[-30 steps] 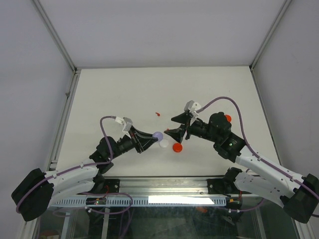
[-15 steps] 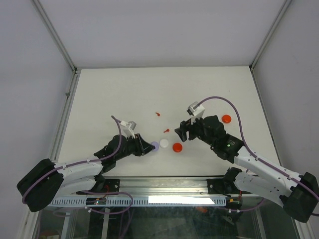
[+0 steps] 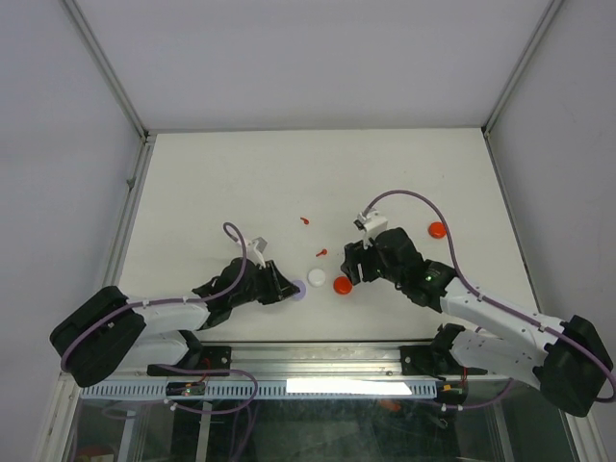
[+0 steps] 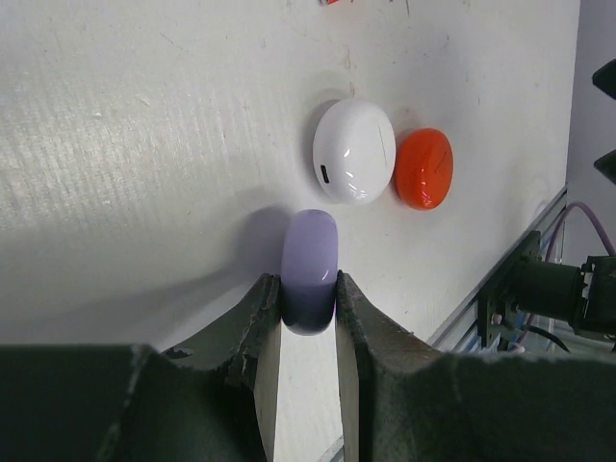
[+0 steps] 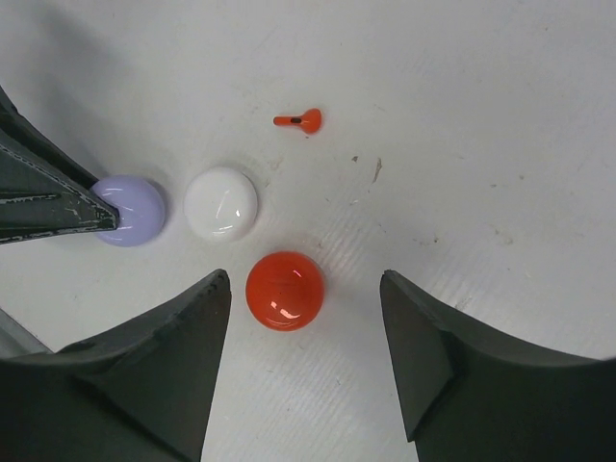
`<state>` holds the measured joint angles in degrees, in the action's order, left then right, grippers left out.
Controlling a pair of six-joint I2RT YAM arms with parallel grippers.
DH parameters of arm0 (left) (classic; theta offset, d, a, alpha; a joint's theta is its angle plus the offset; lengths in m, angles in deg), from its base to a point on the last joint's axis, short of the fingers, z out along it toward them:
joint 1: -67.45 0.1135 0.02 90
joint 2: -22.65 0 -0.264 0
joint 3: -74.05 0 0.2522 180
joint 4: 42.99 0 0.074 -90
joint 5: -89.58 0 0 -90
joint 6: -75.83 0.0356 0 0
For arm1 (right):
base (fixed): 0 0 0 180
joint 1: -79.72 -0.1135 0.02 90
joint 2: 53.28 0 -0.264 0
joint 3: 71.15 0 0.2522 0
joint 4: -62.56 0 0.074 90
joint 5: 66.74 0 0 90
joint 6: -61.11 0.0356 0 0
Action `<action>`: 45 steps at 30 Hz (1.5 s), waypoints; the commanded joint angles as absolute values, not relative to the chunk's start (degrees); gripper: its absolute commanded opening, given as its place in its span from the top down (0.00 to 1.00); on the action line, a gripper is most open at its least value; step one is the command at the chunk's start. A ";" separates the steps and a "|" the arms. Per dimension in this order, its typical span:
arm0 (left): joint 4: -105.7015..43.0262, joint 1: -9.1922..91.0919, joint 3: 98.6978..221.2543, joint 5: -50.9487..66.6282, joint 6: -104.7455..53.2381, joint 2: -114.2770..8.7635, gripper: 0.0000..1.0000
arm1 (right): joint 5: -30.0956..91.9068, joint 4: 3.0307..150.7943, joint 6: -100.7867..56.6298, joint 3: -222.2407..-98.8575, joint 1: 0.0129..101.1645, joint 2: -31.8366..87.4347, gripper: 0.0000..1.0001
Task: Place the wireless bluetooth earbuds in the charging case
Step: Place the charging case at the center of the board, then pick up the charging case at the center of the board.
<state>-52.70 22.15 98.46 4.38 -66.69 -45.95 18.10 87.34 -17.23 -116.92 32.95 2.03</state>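
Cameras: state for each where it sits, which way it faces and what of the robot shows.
Top external: fixed above and behind the arms, looking down on the table; both arms show, bases at the bottom.
Left wrist: on the left arm, facing along the left gripper, shut on the purple case; its two fingers show.
Right wrist: on the right arm, facing down through the open right gripper at the red case.
Shared: both wrist views show the purple case, white case and red case.
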 commanded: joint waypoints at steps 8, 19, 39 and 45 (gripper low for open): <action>-45.43 22.36 101.34 0.89 -67.06 -43.40 0.45 | 17.12 89.76 -14.10 -118.49 31.88 5.64 0.33; -27.96 22.35 106.44 -6.93 -62.60 -32.25 0.15 | 9.74 95.26 -14.15 -122.47 34.12 8.68 0.29; -1.43 34.27 135.16 -16.36 -33.27 -36.98 0.01 | 0.67 95.38 -9.80 -128.70 66.53 22.04 0.23; -2.30 34.86 131.83 -15.71 -32.42 -37.52 0.01 | -0.75 91.96 -7.78 -129.96 74.34 26.52 0.22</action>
<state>-2.27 34.17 132.76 -15.08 -35.67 -37.58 2.05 96.46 -10.50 -127.04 70.72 24.96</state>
